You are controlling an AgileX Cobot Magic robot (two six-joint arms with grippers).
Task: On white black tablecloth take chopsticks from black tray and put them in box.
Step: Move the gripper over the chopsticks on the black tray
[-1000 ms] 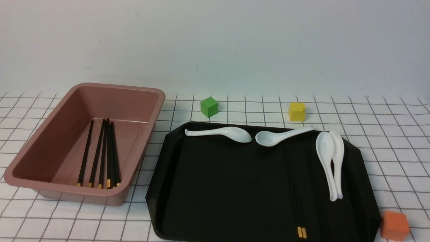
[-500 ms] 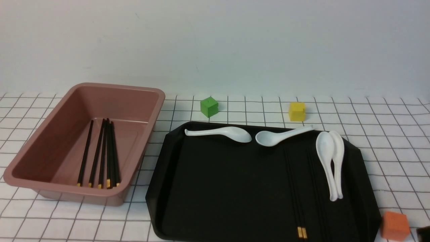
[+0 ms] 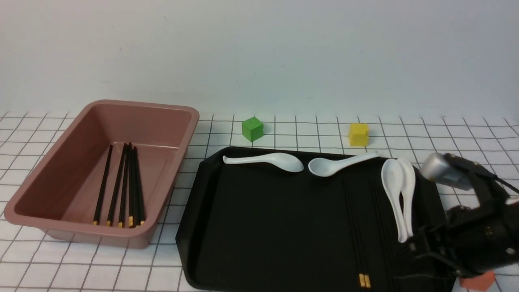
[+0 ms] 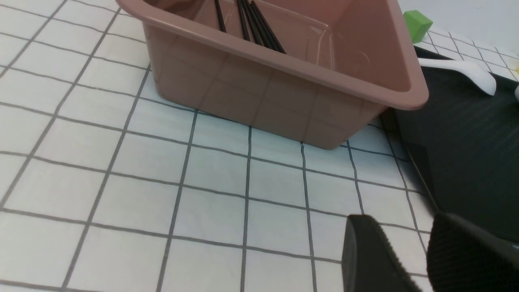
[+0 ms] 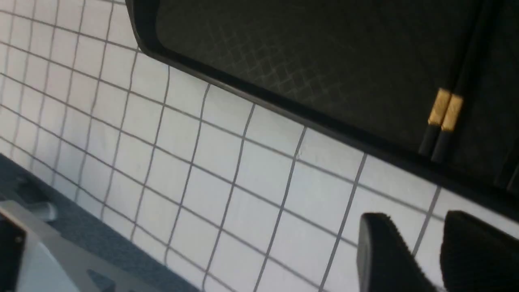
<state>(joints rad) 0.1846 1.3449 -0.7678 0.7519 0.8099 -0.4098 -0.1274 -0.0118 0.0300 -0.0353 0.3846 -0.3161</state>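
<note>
Several black chopsticks (image 3: 121,186) lie in the pinkish-brown box (image 3: 194,117) on the left of the grid tablecloth (image 3: 284,129). A pair of chopsticks with gold bands (image 3: 364,280) lies in the black tray (image 3: 263,227), with more faint sticks beside it. My right gripper (image 3: 425,259) hovers at the tray's near right corner. In the right wrist view it (image 5: 417,227) is open and empty over the cloth, just off the tray (image 5: 304,61) rim, near the banded chopsticks (image 5: 444,117). My left gripper (image 4: 401,227) is open and empty over the cloth, near the box (image 4: 284,101) and the tray (image 4: 466,154).
Several white spoons (image 3: 397,194) lie along the tray's far and right sides. A green cube (image 3: 252,129) and a yellow cube (image 3: 359,134) stand behind the tray. An orange cube (image 3: 480,280) is mostly hidden under my right arm.
My right arm has come into the front view from the lower right and now hangs over the tray's near right corner, covering most of the orange cube. Nothing else moved.
</note>
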